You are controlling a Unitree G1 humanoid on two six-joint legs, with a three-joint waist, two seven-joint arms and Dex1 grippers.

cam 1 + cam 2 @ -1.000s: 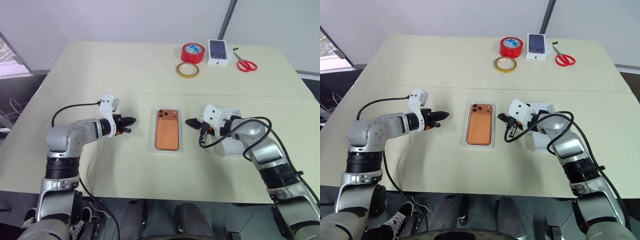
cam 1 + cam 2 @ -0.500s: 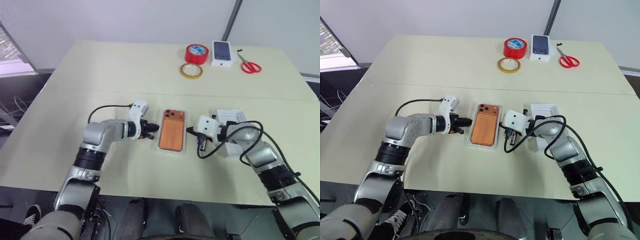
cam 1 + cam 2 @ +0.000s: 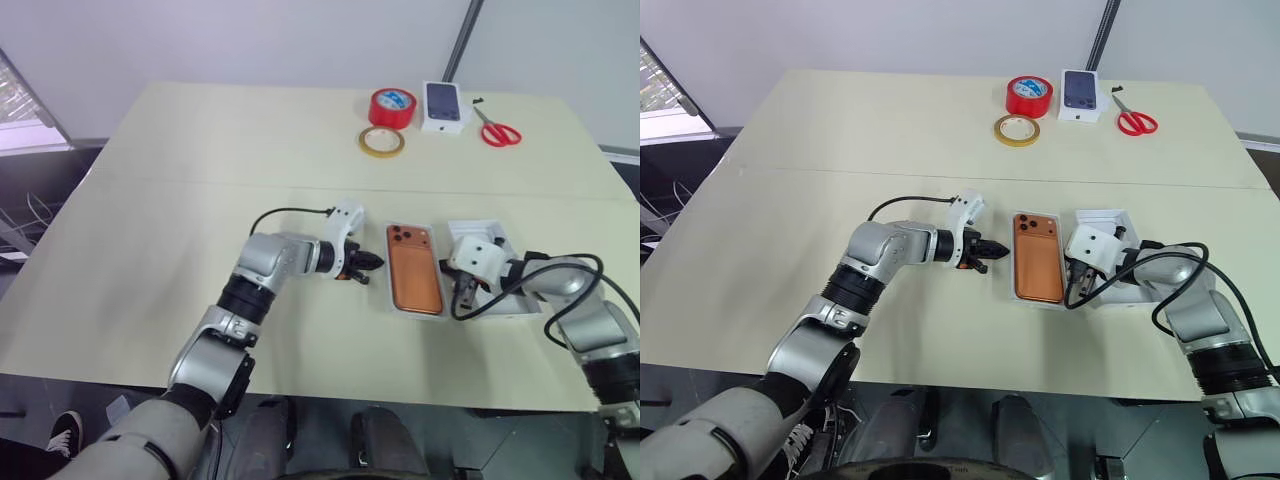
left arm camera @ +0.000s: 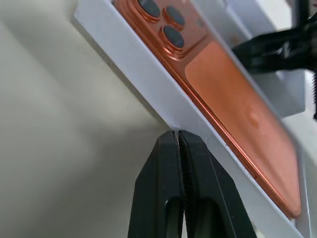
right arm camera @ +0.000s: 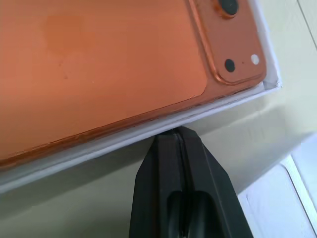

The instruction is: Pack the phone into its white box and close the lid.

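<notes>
While both grippers pressed closed tips against opposite long walls of white box [image 3: 432, 308], holding nothing, phone [image 3: 414, 280] lay camera-up inside it. Left gripper [image 3: 370, 262], right gripper [image 3: 459, 285]. Risk: uneven push could skew tray toward lid [image 3: 505, 300] just beside.

Overhead stereo pair, close wrist views

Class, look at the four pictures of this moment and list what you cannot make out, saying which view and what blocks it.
- The lid: in the head views the right arm and its cable cover its near part, so its depth is unclear.
- The white box: in the left wrist view the picture's edge cuts off its far end.
- The phone: in the right wrist view only part of its back fits the picture.
- The picture on the small printed box: too small to read.
</notes>
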